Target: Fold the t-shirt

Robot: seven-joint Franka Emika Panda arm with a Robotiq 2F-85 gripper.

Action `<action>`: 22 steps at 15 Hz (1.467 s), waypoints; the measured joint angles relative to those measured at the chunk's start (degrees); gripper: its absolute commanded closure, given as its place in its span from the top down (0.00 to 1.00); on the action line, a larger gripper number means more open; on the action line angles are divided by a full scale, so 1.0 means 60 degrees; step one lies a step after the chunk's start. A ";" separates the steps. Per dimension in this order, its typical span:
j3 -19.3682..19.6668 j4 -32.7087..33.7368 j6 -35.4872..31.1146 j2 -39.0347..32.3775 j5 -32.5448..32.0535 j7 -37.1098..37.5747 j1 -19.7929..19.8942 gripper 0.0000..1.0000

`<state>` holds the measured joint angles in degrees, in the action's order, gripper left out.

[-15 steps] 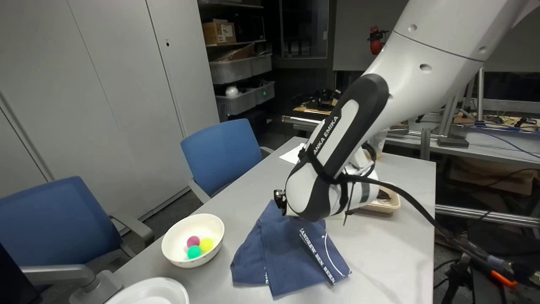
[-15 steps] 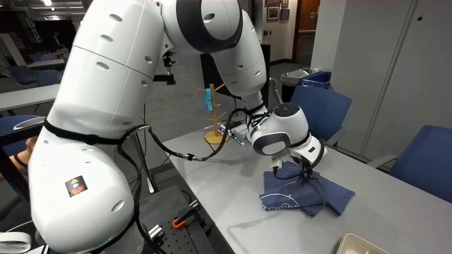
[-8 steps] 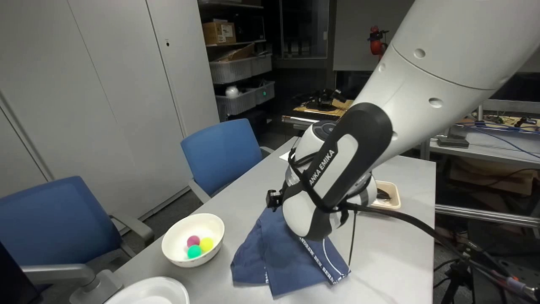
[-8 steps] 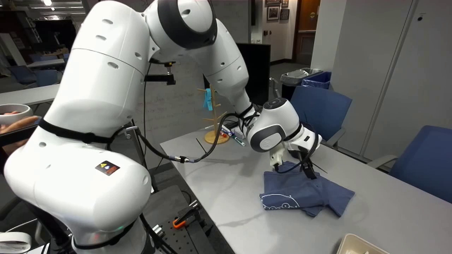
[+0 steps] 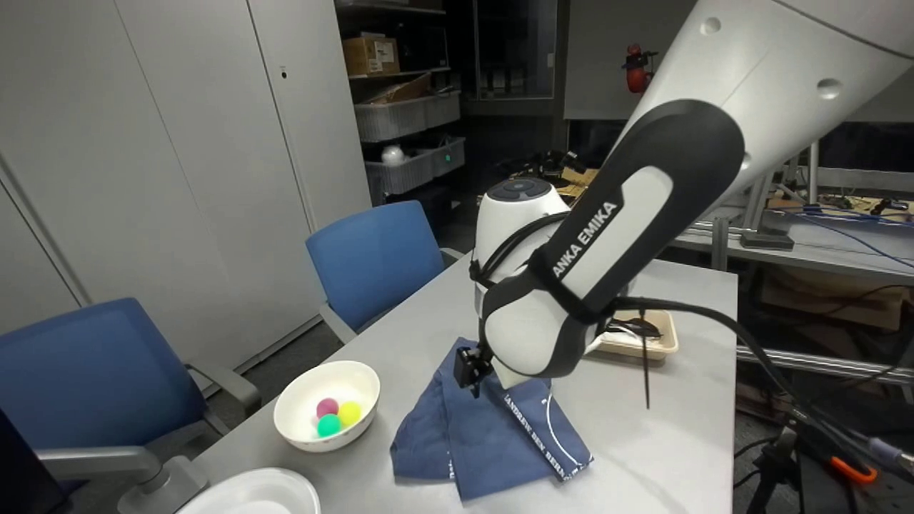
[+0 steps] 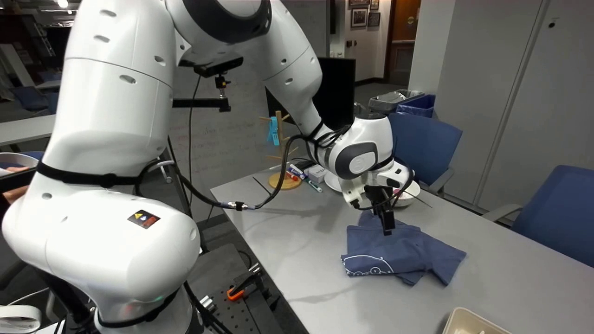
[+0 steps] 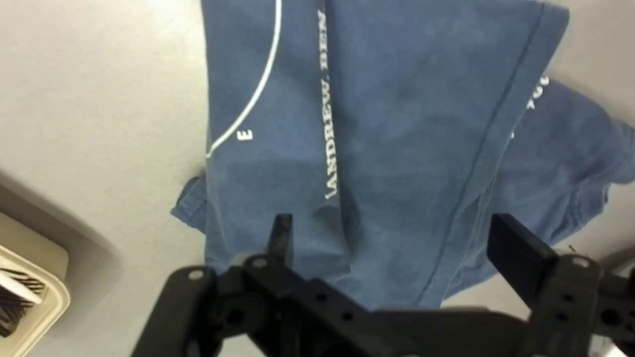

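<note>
The white-lettered, dark navy-blue cloth t-shirt (image 5: 485, 446) lies folded over in layers on the pale grey desk (image 5: 664, 442), and in both exterior views the black two-fingered end effector (image 7: 389, 235) hangs above its far part, jaws spread wide apart. In an exterior view, a round white bowl (image 5: 300, 392) of small coloured balls (image 5: 329, 426) sits to the t-shirt's left, a rectangular beige tray (image 5: 665, 348) to its far right.

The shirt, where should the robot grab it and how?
Probably the poking-out part, by its outer edge, from above: the shirt lies flat on the table, and that part sticks out past the top layer, leaving an edge to pinch.
</note>
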<state>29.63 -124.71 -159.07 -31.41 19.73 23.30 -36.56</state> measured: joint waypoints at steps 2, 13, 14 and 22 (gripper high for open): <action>-0.0598 -0.0018 0.0997 0.0419 -0.0876 0.0060 0.0777 1.00; -0.3199 -0.0057 0.2095 0.0165 -0.2197 0.0127 0.3521 0.97; -0.3200 -0.0040 0.2095 0.0054 -0.2339 0.0197 0.3526 0.99; -0.3055 0.0401 0.2102 -0.0784 -0.3723 0.0693 0.3532 0.77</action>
<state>11.30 -122.30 -146.46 -36.12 -2.61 27.46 -15.36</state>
